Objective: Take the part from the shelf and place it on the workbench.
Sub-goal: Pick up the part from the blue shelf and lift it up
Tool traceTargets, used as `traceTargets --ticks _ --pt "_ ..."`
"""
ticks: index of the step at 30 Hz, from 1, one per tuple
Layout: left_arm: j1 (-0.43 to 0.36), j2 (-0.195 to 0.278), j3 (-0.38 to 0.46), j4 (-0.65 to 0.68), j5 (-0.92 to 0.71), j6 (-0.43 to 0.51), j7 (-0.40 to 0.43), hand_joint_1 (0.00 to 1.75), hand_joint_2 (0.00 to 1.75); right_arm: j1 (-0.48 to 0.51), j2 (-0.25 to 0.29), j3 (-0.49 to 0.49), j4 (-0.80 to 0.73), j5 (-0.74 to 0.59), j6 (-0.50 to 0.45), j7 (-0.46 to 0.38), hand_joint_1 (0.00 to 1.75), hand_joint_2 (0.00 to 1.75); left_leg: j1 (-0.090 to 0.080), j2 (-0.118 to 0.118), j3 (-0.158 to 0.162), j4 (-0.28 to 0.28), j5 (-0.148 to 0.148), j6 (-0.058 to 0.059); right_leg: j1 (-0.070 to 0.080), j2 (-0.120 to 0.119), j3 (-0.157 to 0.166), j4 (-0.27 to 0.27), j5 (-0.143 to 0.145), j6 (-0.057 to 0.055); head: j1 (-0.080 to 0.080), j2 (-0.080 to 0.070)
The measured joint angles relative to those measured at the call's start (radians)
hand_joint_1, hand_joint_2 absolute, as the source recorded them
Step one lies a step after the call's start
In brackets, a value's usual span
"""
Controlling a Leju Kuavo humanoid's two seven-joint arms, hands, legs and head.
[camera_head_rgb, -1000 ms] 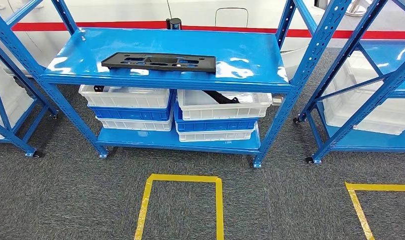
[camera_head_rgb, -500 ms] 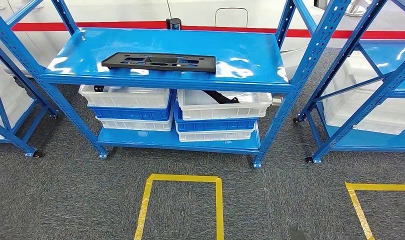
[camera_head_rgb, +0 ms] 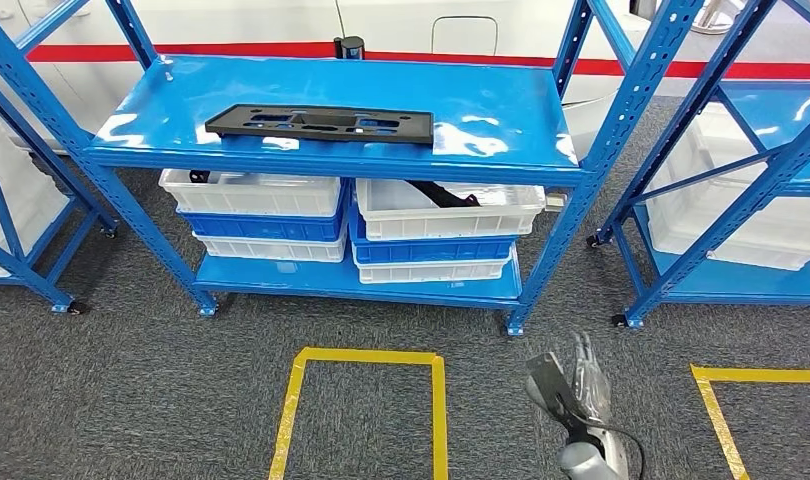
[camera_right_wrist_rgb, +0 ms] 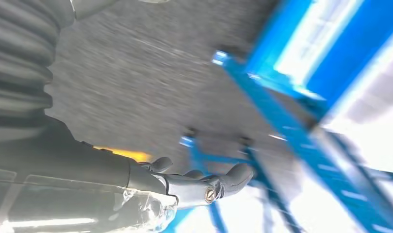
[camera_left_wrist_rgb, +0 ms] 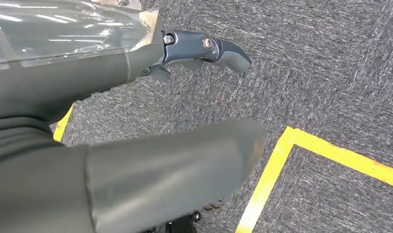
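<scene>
Rising since the earlier frame, the right hand (camera_head_rgb: 571,385) shows over grey carpet (camera_head_rgb: 131,400), fingers (camera_right_wrist_rgb: 233,177) apart, empty; the flat black part (camera_head_rgb: 319,124) lies on the glossy blue shelf (camera_head_rgb: 501,110).

Head view: from high, looking forward and down at shelf (camera_head_rgb: 331,110) and carpet (camera_head_rgb: 131,400), not close. Left wrist view: close behind left hand (camera_left_wrist_rgb: 136,160), facing carpet and yellow tape (camera_left_wrist_rgb: 267,179). Right wrist view: close behind right hand (camera_right_wrist_rgb: 185,187), blurred, facing carpet and shelf, shared with head view.
</scene>
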Motion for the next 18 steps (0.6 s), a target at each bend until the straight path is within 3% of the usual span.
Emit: traceTargets --ticks 7,18 --pt "-0.001 -0.002 0.000 0.000 -0.019 0.002 0.010 0.00 0.00 -0.043 0.031 0.034 -0.132 0.219 -0.005 0.017 0.00 1.75 0.000 0.000 0.000 0.000 0.001 0.001 0.000 0.000 0.000 0.000 0.000 0.000 0.000 0.000" --pt "-0.004 -0.005 0.000 0.001 -0.057 0.012 0.029 0.00 0.00 -0.151 0.093 0.221 -0.308 0.529 -0.005 0.116 0.00 1.75 0.000 0.000 0.000 0.000 0.001 0.000 0.000 0.000 0.000 0.001 0.000 0.000 0.000 0.000"
